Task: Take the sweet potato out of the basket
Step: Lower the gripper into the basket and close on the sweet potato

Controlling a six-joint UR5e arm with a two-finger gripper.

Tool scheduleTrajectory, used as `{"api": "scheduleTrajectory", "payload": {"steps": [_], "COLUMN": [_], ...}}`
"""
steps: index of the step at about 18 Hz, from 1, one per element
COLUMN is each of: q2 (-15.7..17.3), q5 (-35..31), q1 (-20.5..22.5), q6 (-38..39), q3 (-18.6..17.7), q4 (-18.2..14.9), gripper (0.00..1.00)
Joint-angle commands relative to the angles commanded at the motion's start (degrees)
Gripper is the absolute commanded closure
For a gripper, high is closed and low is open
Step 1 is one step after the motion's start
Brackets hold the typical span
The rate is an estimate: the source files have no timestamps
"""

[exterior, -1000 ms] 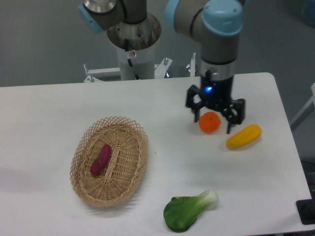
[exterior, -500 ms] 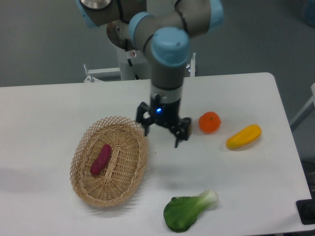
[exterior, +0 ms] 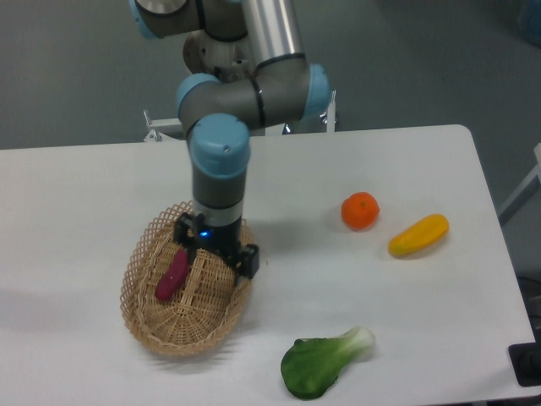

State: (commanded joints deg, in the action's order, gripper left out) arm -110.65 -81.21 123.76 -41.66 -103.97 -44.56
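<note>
Sweet potato in basket, gripper at its 3 o'clock. Orange, oblong vegetable at basket's 2 o'clock; bok choy at 4.

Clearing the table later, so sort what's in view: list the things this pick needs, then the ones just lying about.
Needed:
sweet potato, lying in the basket
basket
gripper, open over the basket

Lying about:
orange
yellow vegetable
bok choy

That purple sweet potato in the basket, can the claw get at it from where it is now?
Probably yes. The sweet potato lies uncovered in the basket, and the open claw hangs just beside it, slightly off to one side.
</note>
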Motion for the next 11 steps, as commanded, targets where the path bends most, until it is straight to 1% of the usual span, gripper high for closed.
{"api": "scheduleTrajectory", "payload": {"steps": [3, 6, 8, 11], "q2": [-0.2, -0.4, -0.8, -2.4], "q5": [-0.1, -0.2, -0.3, -0.5], "q1": [-1.2, -1.5, -1.9, -2.2], "q6": [0.2, 0.4, 0.6, 0.6], "q3": [-1.7, -2.8, -2.7, -2.6], "q4": [0.3, 0.2, 0.4, 1.4], "gripper": [0.0, 0.0, 0.0, 0.0]}}
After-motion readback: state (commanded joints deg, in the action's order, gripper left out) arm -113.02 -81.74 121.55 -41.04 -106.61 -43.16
